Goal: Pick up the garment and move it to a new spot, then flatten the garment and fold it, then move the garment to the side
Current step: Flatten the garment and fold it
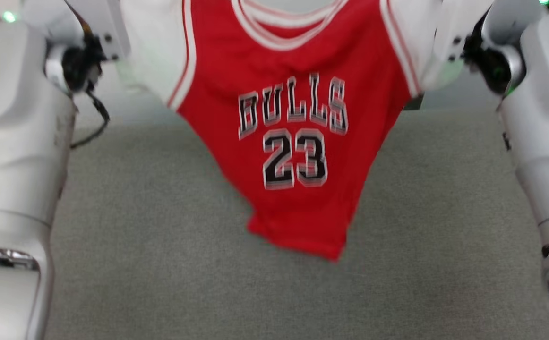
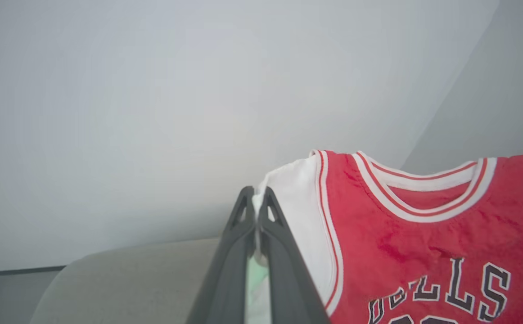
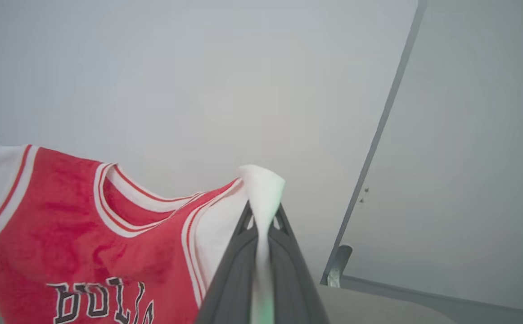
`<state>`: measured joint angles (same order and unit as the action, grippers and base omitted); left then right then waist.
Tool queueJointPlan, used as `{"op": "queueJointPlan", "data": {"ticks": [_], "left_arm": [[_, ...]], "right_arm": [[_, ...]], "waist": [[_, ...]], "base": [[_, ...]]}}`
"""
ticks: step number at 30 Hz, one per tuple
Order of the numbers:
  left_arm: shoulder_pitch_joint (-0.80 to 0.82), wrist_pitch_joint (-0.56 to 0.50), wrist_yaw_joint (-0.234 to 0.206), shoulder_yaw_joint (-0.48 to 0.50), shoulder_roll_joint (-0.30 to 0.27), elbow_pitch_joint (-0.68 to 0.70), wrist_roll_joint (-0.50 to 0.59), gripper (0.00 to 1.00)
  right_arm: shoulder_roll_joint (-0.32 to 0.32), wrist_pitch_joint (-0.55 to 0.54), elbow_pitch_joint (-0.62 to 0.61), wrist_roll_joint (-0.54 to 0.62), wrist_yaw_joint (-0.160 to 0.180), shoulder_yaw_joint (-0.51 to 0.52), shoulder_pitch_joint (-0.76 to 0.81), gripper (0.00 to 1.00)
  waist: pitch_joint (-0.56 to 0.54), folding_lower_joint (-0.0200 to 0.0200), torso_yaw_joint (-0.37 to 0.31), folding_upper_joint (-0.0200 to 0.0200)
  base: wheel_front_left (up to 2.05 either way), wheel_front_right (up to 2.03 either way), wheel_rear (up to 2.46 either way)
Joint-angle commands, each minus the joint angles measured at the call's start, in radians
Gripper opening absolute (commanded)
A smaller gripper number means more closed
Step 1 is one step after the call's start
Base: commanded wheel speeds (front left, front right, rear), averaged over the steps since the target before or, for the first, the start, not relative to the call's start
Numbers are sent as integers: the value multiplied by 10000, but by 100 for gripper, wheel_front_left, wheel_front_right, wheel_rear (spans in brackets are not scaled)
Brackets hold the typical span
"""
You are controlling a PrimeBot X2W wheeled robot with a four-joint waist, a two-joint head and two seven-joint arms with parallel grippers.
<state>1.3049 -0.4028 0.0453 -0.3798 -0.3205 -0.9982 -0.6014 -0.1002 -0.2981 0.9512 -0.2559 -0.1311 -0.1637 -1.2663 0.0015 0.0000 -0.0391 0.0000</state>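
Grey matte surface [image 1: 161,245], felt-like, lies below; a pale plain wall [image 2: 153,90] stands behind.

One garment [image 1: 284,118] hangs spread in the air between the two arms. Its front faces the head camera, collar up, and the hem droops to a narrow point over the surface. Cannot tell whether the hem touches.

Head view, slightly blurred: full print, black white-outlined "BULLS" over "23". Glossy pale left forearm [image 1: 14,141] and right forearm [image 1: 544,123] stand at the edges.

Left wrist view: left gripper [image 2: 255,202], its two long dark fingers pressed together on the edge of one white sleeve. The print is cut off at the frame's bottom.

Right wrist view: right gripper [image 3: 263,211], likewise clamped on the other white sleeve, with a white tuft sticking out above the tips. A thin dark strip [image 3: 378,135] runs down the wall to a small metal bracket [image 3: 333,276].

Fabric: soft red body, lightly creased; curved red-white striped collar; striped armhole trim.

Count: one garment, two sleeves, two grippers, five letters, two digits.
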Motion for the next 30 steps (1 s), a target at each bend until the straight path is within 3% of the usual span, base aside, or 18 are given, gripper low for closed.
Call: {"op": "queueJointPlan", "data": {"ticks": [1, 11, 18, 30], "left_arm": [[285, 333, -76, 106, 9, -115, -48, 0], [1557, 1967, -429, 185, 127, -839, 156, 0], [2227, 2718, -221, 296, 174, -1383, 41, 0], [4811, 4215, -21, 144, 169, -1300, 357, 0]], "right_arm": [[-12, 515, 207, 2, 8, -91, -300, 0], [185, 2136, 1786, -55, 8, -584, -1817, 0], [185, 3131, 2434, 15, 8, -803, -2399, 0], [-525, 4960, 2455, 414, 8, -1019, -4572, 0]], "waist": [[-271, 0, -109, 0], [-340, 0, -192, 0], [278, 0, -300, 0], [3942, 0, -67, 0]], "base": [[0, 0, 0], [0, 0, 0], [0, 0, 0], [0, 0, 0]]}}
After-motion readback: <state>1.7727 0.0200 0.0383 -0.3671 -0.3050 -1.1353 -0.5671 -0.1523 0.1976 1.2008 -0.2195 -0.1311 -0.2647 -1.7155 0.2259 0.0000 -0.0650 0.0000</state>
